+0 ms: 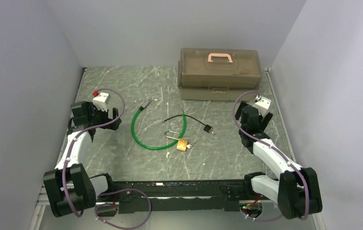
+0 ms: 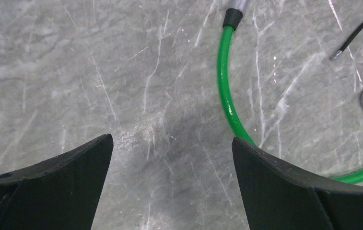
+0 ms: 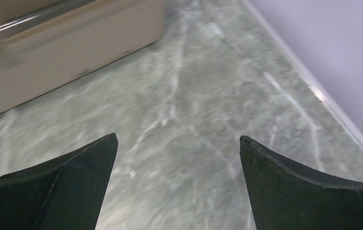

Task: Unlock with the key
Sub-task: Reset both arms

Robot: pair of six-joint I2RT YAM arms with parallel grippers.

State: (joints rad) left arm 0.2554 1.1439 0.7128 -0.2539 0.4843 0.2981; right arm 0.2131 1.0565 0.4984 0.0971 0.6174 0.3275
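1. Tabletop (image 1: 122, 163): flat grey-green stone-look sheet, white veining, dull sheen. Pale smooth walls (image 1: 21, 72) on three sides.
2. Left gripper (image 2: 171, 139): spread wide, gripping nothing. Black matte, wedge-shaped, tapering to blunt tips, with only veined tabletop between them. Placed just left of the green loop.
3. Right gripper (image 3: 178, 138): also wide, gripping nothing. Same black tapered wedges, over bare table near the right wall, toolbox corner ahead and to the left.
4. Toolbox (image 1: 219, 72): boxy, translucent brown plastic, rounded edges, pink handle (image 1: 220, 57) on the lid. At the back of the table.
5. Green cable (image 1: 158, 129): glossy coated cord curled into an open loop, black collar and silvery metal tip at one end.
6. Brass padlock (image 1: 182, 145): small squarish yellow-metal body, thin silver U-shackle, lying flat at the loop's lower right. Touching the cable or merely overlapping it, cannot tell.
7. Key (image 1: 189, 143): tiny silvery speck right against the padlock's right side, mid-table, well apart from both grippers. Shape too small to make out.
8. Thin black cord (image 1: 189, 119): crossing the loop's upper right, small dark lock (image 1: 208, 128) at its end.
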